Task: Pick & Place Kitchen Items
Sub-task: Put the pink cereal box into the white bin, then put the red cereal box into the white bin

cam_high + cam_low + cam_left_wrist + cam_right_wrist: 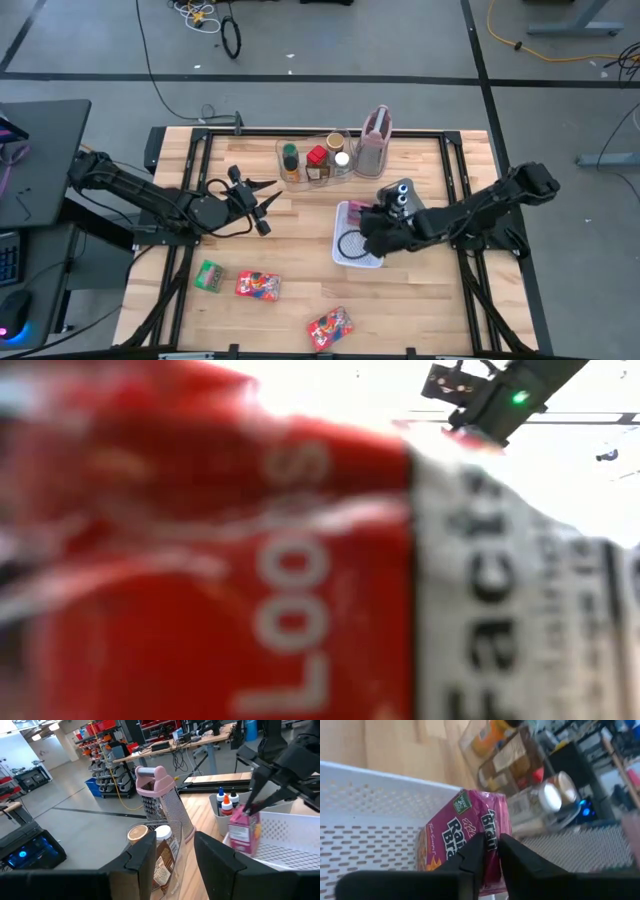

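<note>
My right gripper [491, 842] is over the white mesh basket [345, 258] at mid-table, shut on a pink packet [470, 827]. The left wrist view shows that packet [244, 827] upright at the basket's wall [295, 832]. My left gripper [262, 206] is open and touching nothing, left of the clear bin [300, 178], which holds spice jars [318, 160]. A green packet [209, 275] and two red packets [258, 285] [330, 325] lie flat near the table's near edge. One red packet [250, 560] fills the low view. My right gripper pinches the pink packet's upper edge [492, 822] between its two fingers [515, 855], coming slanting from above on the table's right side. The packet hangs upright below the fingers at the basket's left wall. Whether its lower end rests on the basket, I cannot tell.
A pinkish jug with a grater face [375, 145] stands right of the clear bin at the far side. Tiny coloured-cap bottles [226, 802] sit in a holder by the basket's far corner. Bare wood lies between the left gripper and the near packets.
</note>
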### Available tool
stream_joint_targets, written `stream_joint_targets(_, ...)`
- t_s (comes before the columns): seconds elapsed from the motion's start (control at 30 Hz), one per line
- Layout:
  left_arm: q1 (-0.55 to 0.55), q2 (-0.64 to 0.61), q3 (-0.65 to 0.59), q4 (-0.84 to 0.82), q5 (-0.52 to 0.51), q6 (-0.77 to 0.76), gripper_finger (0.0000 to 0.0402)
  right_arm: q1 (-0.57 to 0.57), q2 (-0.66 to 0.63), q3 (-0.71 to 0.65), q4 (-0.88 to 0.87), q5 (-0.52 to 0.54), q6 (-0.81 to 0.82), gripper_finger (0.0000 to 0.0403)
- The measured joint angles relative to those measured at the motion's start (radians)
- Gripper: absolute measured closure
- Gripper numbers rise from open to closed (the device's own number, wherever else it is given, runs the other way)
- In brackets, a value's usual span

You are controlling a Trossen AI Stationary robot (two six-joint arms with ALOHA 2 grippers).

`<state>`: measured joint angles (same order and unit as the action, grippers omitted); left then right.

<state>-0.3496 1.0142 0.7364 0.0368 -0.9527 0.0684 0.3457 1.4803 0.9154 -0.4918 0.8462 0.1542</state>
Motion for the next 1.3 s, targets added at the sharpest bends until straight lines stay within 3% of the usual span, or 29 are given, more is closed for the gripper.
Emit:
stream_joint_targets(0.13, 0.000, 0.000, 0.000, 0.000, 0.000, 0.020, 0.0260, -0.050, 0.000, 0.000, 0.113, -0.014, -0.135, 0.0305)
stream_joint_targets(0.37, 0.000, 0.000, 0.000, -0.001, 0.004, 0.023, 0.0260, -0.100, -0.001, 0.000, 0.192, -0.008, -0.149, 0.0223)
stream_joint_targets(0.5, 0.000, 0.000, 0.000, -0.001, 0.049, 0.023, 0.0260, -0.087, -0.004, 0.000, 0.340, -0.022, -0.235, 0.0191)
stream_joint_targets(0.6, 0.000, 0.000, 0.000, -0.001, 0.113, 0.022, 0.0260, -0.069, -0.004, 0.001, 0.491, -0.139, -0.311, 0.0178)
stream_joint_targets(0.7, 0.000, 0.000, 0.000, -0.001, 0.151, 0.020, 0.0260, -0.053, -0.005, 0.002, 0.605, -0.342, -0.332, 0.0170)
stream_joint_targets(0.8, 0.000, 0.000, 0.000, -0.001, 0.161, 0.019, 0.0260, -0.035, -0.004, 0.002, 0.677, -0.551, -0.297, 0.0161)
stream_joint_targets(0.9, 0.000, 0.000, 0.000, -0.001, 0.161, 0.017, 0.0260, -0.004, 0.016, 0.002, 0.723, -0.693, -0.237, 0.0148)
stream_joint_targets(1.3, 0.000, 0.000, 0.000, -0.002, 0.161, -0.084, 0.0260, 0.135, 0.281, 0.003, 0.976, -0.866, -0.107, 0.0081)
